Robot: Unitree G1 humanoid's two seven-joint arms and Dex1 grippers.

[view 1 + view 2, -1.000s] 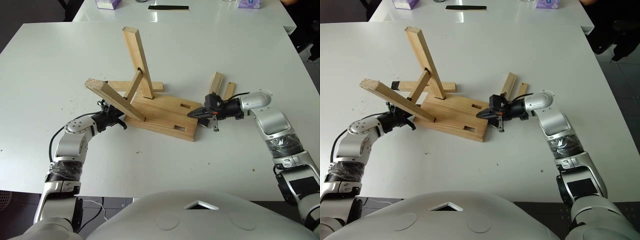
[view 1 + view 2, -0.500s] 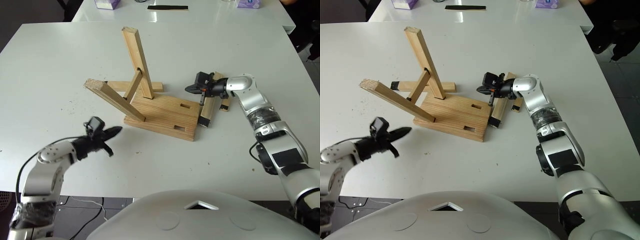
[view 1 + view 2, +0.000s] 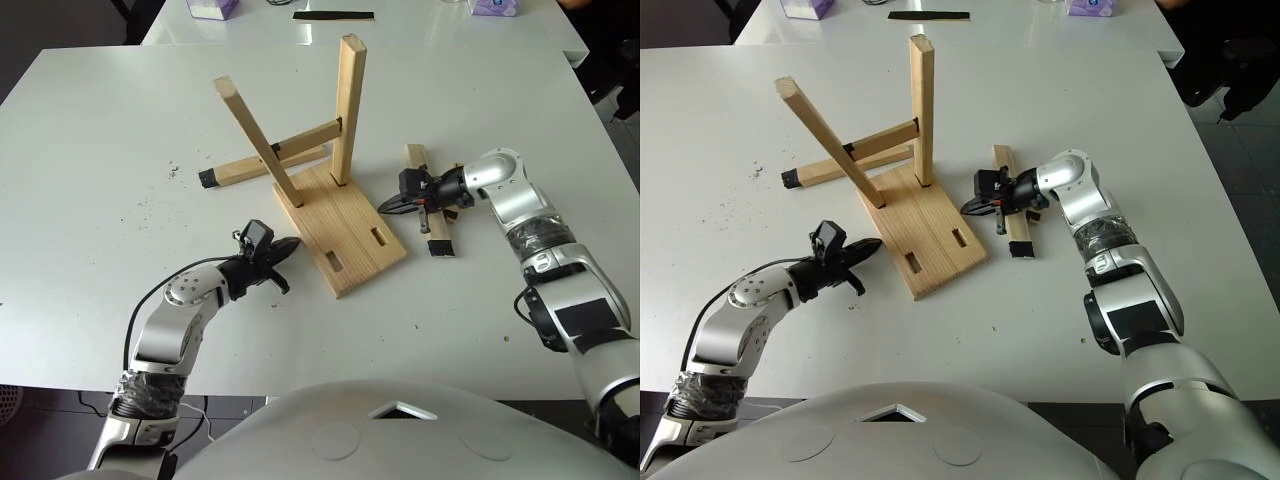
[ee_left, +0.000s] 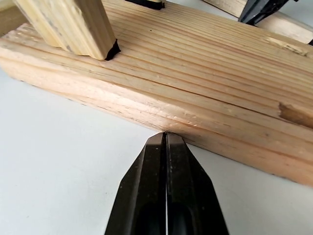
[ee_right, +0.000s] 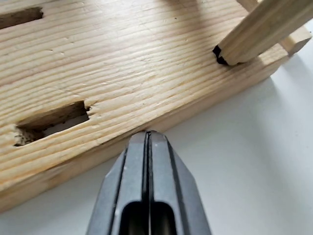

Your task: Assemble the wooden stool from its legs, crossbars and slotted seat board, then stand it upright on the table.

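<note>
Likely stiff and light, the mid-frame seat board (image 3: 348, 222) suits edge grips; left end effector (image 3: 287, 246) and right end effector (image 3: 386, 207) sit pinched together, empty.

Your pale rectangular seat board (image 5: 98, 58) is bare, rough-grained wood, splintery at the slot edges, and the white bench (image 5: 254, 161) looks smooth and matt.

2 legs (image 3: 348, 110) on seat board (image 3: 340, 220), loose leg (image 3: 438, 235) right of it
</note>
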